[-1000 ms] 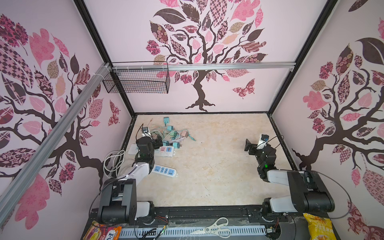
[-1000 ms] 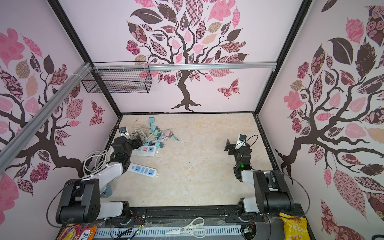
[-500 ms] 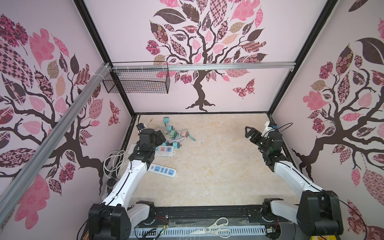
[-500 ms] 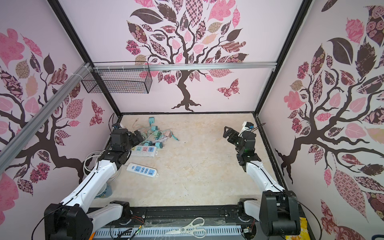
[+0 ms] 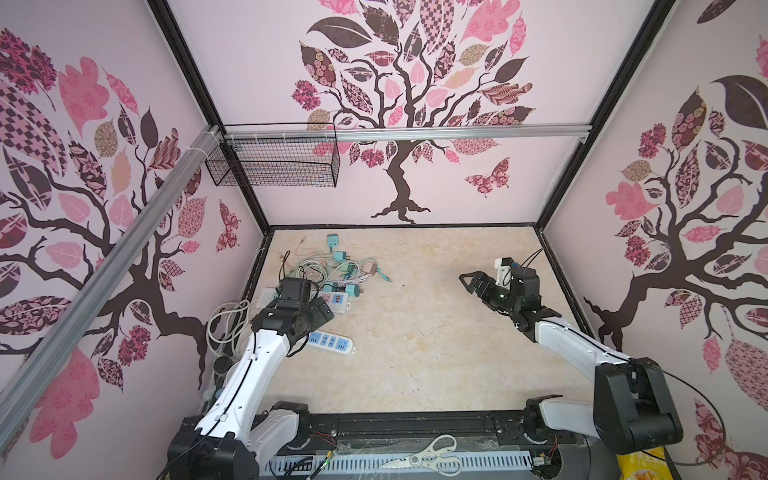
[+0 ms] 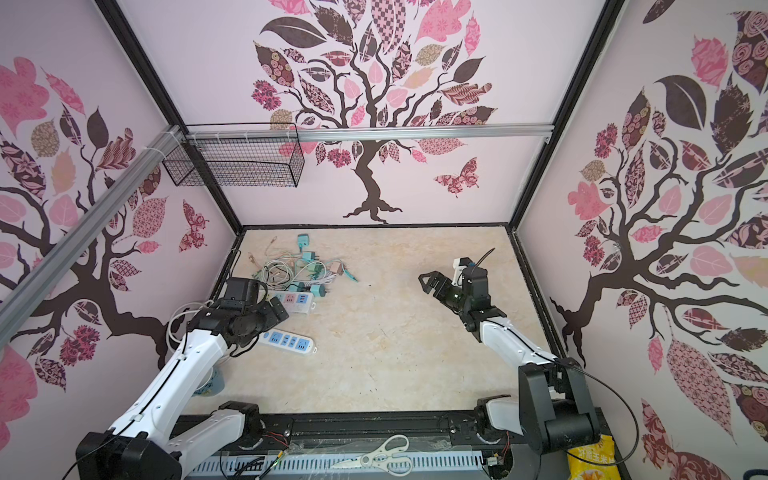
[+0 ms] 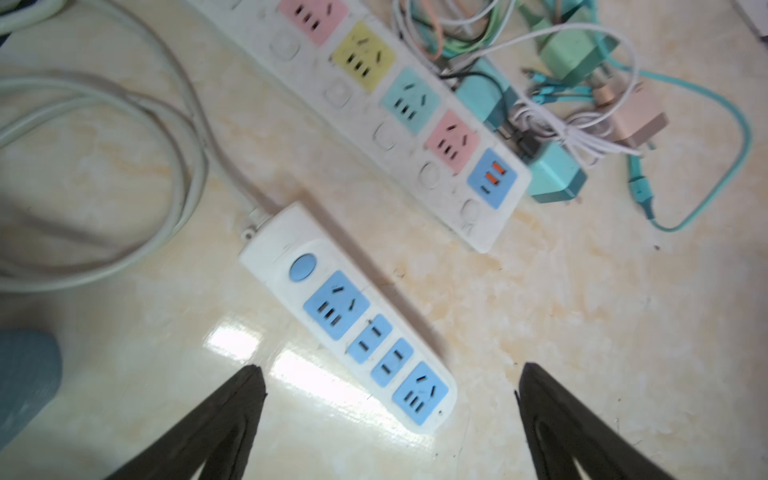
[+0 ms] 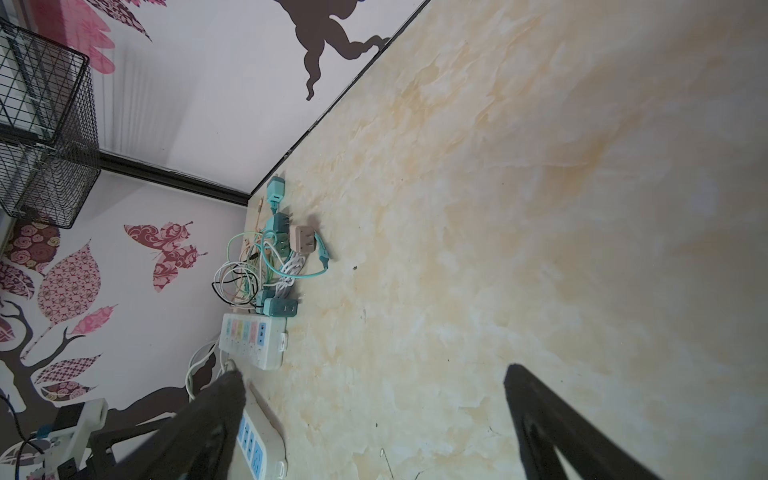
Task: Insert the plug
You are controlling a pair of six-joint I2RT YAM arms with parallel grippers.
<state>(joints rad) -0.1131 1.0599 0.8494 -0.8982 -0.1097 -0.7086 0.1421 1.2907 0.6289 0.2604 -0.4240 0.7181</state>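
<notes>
Blue-faced power strip (image 7: pixel 349 320) holds 0 plugs; your left gripper (image 7: pixel 389 369) and right gripper (image 8: pixel 372 370) gape empty, teal chargers (image 7: pixel 555 176) lying loose.

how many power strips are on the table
2. The blue-socket power strip lies nearer the robot's base. The multicoloured power strip lies just beyond it, beside the tangle of chargers and cables. None appears hidden.

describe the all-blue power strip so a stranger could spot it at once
On the left side of the beige tabletop, two white power strips lie by a tangle of chargers. The blue power strip is the one nearer the robot's base, clear of the tangle. Its sockets and round button are all blue; the neighbouring strip has pink, yellow and teal ones.
</notes>
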